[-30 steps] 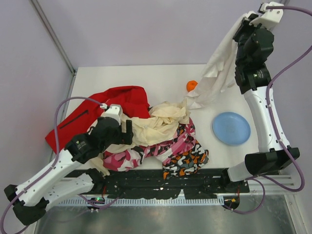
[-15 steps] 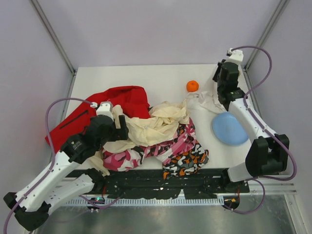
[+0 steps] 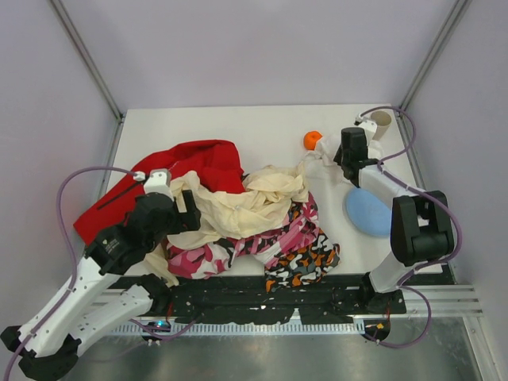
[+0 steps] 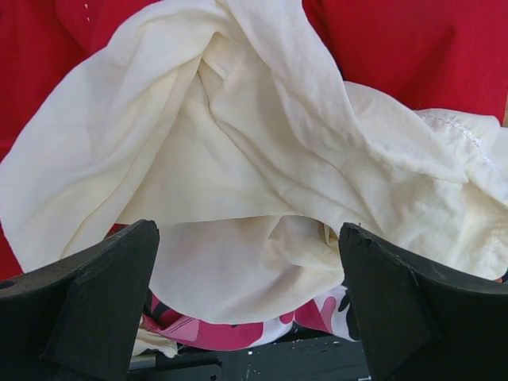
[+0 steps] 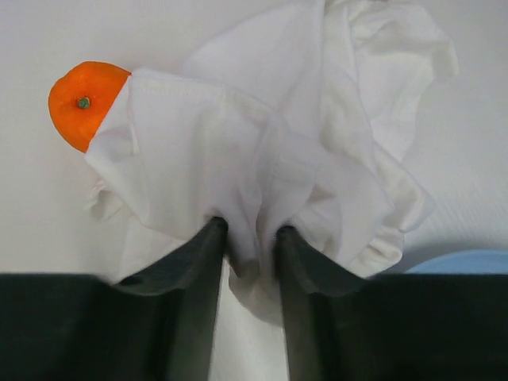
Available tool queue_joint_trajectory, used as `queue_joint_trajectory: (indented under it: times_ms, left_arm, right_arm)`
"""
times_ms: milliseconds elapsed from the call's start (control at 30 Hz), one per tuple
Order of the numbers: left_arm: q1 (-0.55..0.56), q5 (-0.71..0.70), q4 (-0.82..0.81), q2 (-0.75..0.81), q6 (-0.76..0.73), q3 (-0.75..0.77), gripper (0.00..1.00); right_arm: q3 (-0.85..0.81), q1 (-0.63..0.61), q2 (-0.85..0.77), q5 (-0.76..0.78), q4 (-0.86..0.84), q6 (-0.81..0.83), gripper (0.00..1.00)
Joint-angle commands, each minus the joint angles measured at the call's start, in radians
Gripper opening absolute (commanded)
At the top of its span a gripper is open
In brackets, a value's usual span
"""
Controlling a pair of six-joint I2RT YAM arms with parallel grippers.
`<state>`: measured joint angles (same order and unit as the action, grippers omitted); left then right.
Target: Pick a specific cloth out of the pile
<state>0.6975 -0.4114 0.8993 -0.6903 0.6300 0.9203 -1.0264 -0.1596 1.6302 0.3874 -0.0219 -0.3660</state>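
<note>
Nearby, the left gripper (image 4: 248,238) hangs with jaws spread wide and empty, as a second ago, the cream-yellow cloth (image 4: 238,159) heaped just ahead of them and the red jacket (image 4: 397,40) beyond. Farther off, the right gripper (image 5: 250,234), which held the cloth (image 5: 262,143) high a second ago, has come down to the table (image 3: 262,127). Its jaws are opening around one fold, the rest bunched just ahead, one corner draped on an orange (image 5: 79,99) ahead-left; likely only the end of the release remains, though whether its tail clears the pile (image 3: 254,222) I cannot tell.
</note>
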Motion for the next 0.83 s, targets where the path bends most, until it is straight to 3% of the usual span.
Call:
queue_joint_trajectory:
  times_ms: [0, 33, 133, 167, 367, 500, 667, 800]
  left_arm:
    - [-0.007, -0.053, 0.035, 0.028, 0.019, 0.075, 1.0]
    - [-0.006, -0.058, 0.042, 0.032, 0.019, 0.083, 1.0]
    - [-0.007, -0.075, 0.058, 0.06, 0.02, 0.101, 1.0]
    - [-0.007, -0.081, 0.062, 0.07, 0.02, 0.109, 1.0]
    - [-0.006, -0.167, 0.086, 0.115, 0.079, 0.127, 1.0]
    - [-0.007, -0.142, 0.078, 0.117, 0.086, 0.129, 1.0]
    - [-0.006, -0.132, 0.082, 0.103, 0.103, 0.121, 1.0]
    - [-0.007, -0.11, 0.075, 0.094, 0.106, 0.117, 1.0]
  right_arm:
    - [-0.06, 0.009, -0.059, 0.025, 0.065, -0.027, 0.51]
    - [-0.095, 0.009, -0.081, 0.022, 0.098, -0.007, 0.66]
    - [-0.194, 0.009, -0.153, 0.022, 0.192, 0.019, 0.83]
    - [-0.213, 0.008, -0.202, 0.036, 0.232, 0.021, 0.94]
    - [-0.233, 0.008, -0.459, 0.137, 0.339, 0.012, 0.95]
    - [-0.195, 0.008, -0.614, 0.195, 0.402, 0.056, 0.95]
    - [-0.048, 0.008, -0.762, 0.249, 0.338, 0.085, 0.95]
    - [-0.021, 0.009, -0.806, 0.242, 0.323, 0.113, 0.95]
